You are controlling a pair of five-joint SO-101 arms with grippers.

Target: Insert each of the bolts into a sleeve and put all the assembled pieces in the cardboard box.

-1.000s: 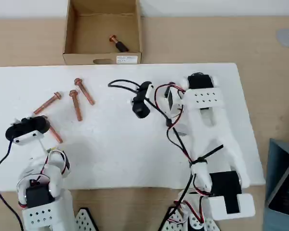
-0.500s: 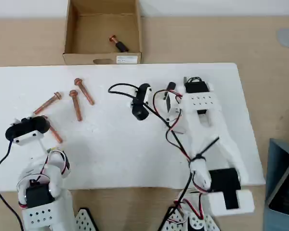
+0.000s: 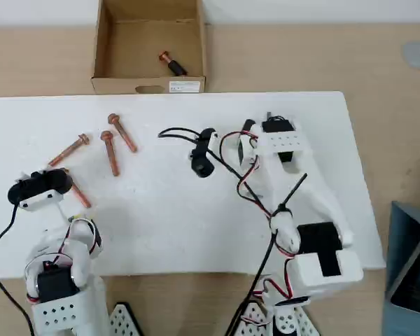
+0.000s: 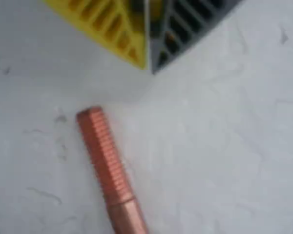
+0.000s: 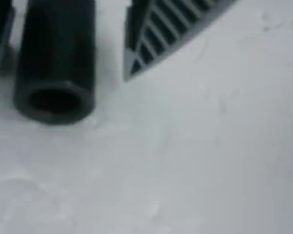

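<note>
From above, the cardboard box [image 3: 133,42] held one assembled piece [image 3: 173,64], and three loose bolts [image 3: 112,152] lay on the white tabletop [image 3: 161,224]. Close up, the left fingers [image 4: 112,29] were pressed together just above a fourth bolt [image 4: 107,161], at its threaded end. The right fingers [image 5: 161,34] stood spread, a black sleeve [image 5: 54,63] lying beside one.
</note>
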